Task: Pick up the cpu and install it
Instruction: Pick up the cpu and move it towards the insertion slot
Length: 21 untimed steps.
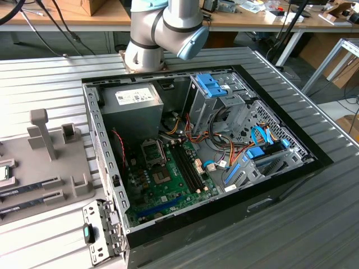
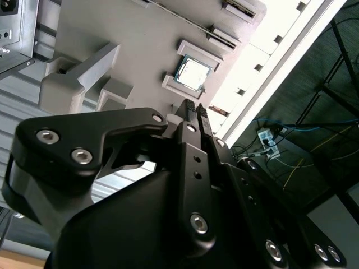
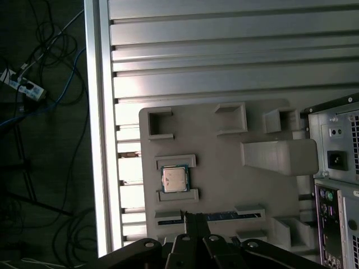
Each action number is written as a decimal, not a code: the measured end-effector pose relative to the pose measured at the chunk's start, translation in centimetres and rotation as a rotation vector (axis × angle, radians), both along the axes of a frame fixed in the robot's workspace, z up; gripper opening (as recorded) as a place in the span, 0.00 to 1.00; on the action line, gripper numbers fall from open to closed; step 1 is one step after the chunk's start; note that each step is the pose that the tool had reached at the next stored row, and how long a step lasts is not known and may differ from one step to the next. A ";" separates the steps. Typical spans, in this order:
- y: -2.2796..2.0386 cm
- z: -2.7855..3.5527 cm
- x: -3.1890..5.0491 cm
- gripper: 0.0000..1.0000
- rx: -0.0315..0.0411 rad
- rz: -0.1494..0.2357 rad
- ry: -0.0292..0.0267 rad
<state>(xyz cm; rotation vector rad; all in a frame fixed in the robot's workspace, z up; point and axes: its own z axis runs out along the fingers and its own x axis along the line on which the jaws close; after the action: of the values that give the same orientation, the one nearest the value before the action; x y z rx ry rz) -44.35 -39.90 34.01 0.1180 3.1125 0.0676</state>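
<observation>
**Item: cpu install, state of work**

**Cpu** (image 3: 174, 179): silver-topped square chip with a thin green rim. It lies flat in a bracketed pocket of the grey holder plate (image 3: 224, 185), near the plate edge that runs along the desk (image 3: 224, 56) edge. Nothing touches it.

**Hand** (image 3: 193, 215): hangs above the plate, apart from the cpu and roughly straight over its pocket. The jaws stand narrow, tips together, with nothing between them.

**Progress:** judged to be at the very start. The cpu is not yet picked up, so the grasp, the carry to the computer case (image 1: 269, 185) and the seating all remain.

**By view**
- Both wrist views give the cpu in its pocket and the hand's tips; the second wrist view looks along the black hand (image 2: 193, 109) towards the chip (image 2: 193, 74).
- The first wrist view adds the desk edge, with floor cables beyond it.
- The exterior view gives the open case on the desk, with the power supply (image 1: 132, 103) at its far corner and the metal-framed socket (image 1: 152, 151) on the green board. The socket looks dark inside, with no silver chip top to be made out.
</observation>
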 end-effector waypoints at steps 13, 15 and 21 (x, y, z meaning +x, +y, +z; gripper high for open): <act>0.00 -0.02 0.00 0.60 0.0000 0.000 -0.0001; 0.00 -0.06 0.00 0.60 0.0000 0.000 -0.0001; 0.00 -0.22 0.00 0.60 0.0000 0.000 0.0000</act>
<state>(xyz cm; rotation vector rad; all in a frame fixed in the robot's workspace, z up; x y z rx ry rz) -44.35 -39.90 33.79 0.1180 3.1125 0.0677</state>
